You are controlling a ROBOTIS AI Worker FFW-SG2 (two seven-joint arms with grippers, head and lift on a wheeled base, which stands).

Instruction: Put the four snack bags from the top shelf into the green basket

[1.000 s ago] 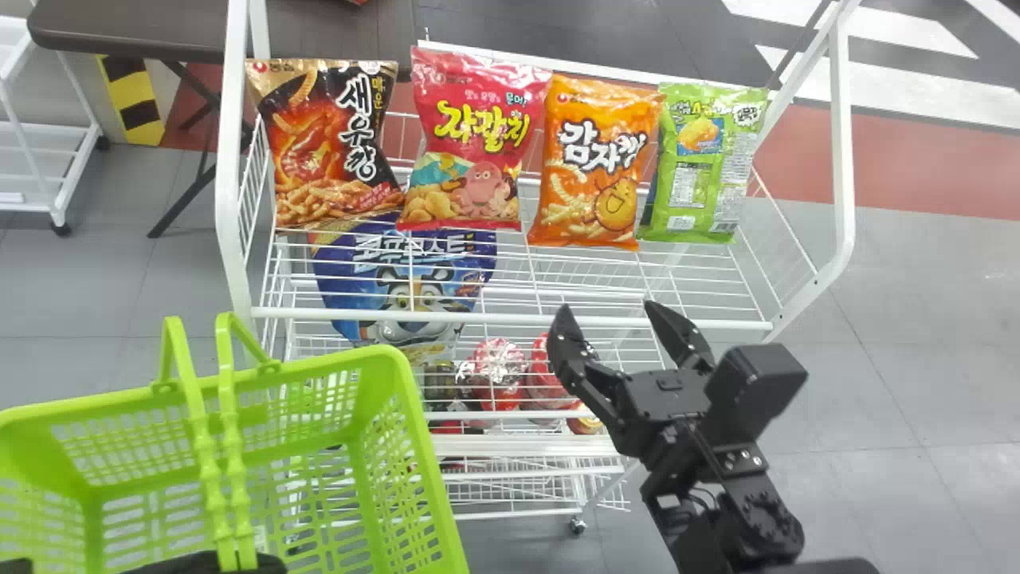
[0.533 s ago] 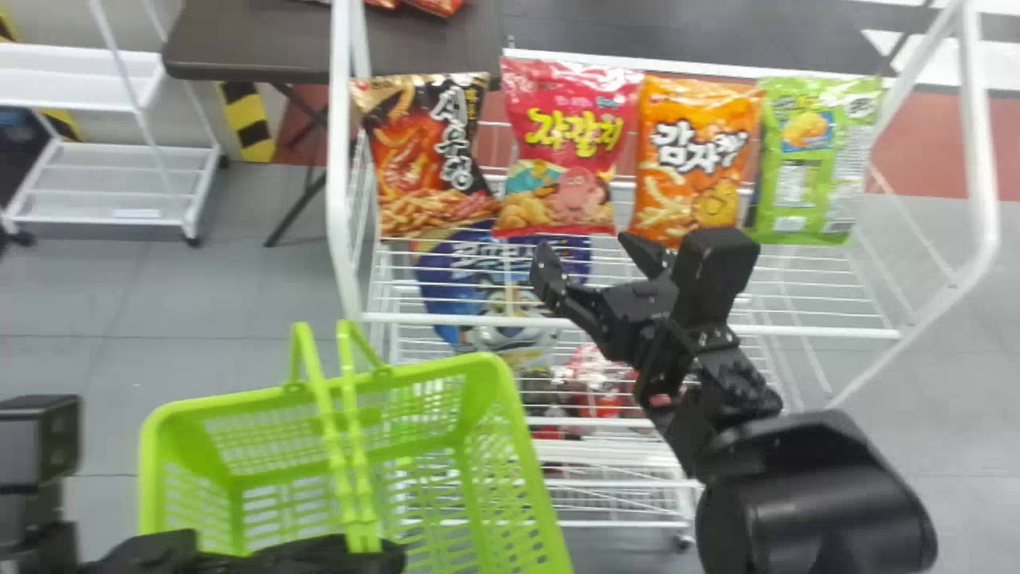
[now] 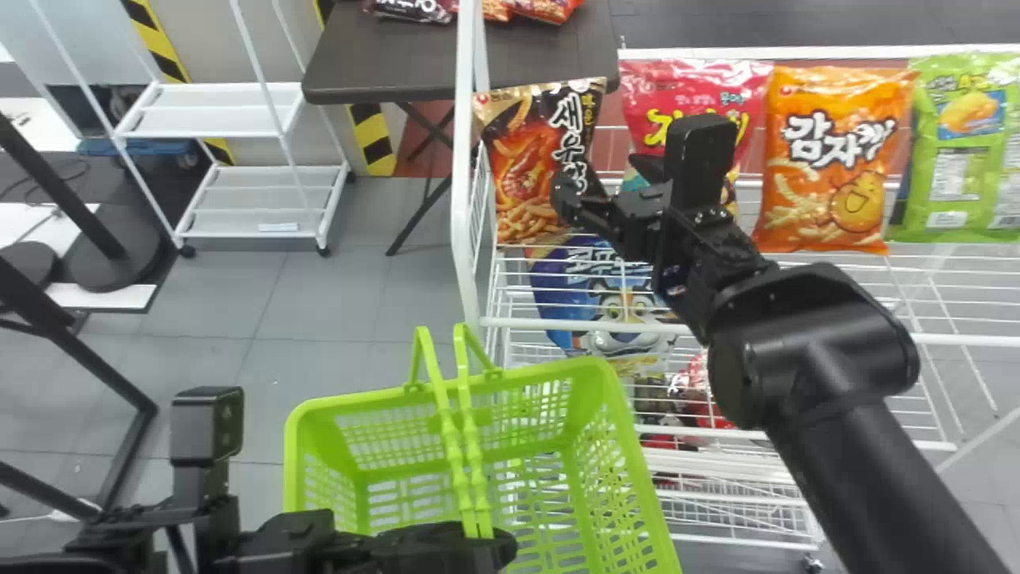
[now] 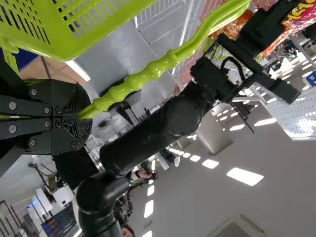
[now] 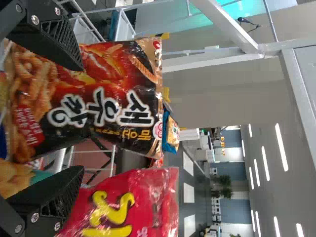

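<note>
My right gripper [image 3: 598,182] stands open before the lower right part of the black-orange shrimp snack bag [image 3: 522,171] on the top shelf. In the right wrist view, the open gripper [image 5: 81,118] has that bag [image 5: 111,94] between and beyond its fingers, and the pink bag [image 5: 128,202] beside it. The arm partly hides the pink bag [image 3: 685,80] in the head view. An orange bag [image 3: 833,159] and a green bag [image 3: 956,171] stand farther right. My left gripper [image 3: 490,546] is shut on the handle of the green basket [image 3: 637,462]; the left wrist view shows gripper [image 4: 83,116] and handle [image 4: 148,74].
A white shelf post [image 3: 462,199] rises just left of the shrimp bag. The rack's front rail [image 3: 550,324] runs above the basket's rear. A blue cereal bag [image 3: 558,295] and other packs lie on lower levels. Behind stands a dark table [image 3: 382,60].
The head view has swung left, so rack and basket appear farther right. The right gripper has moved left across the rack, from its front to the shrimp bag.
</note>
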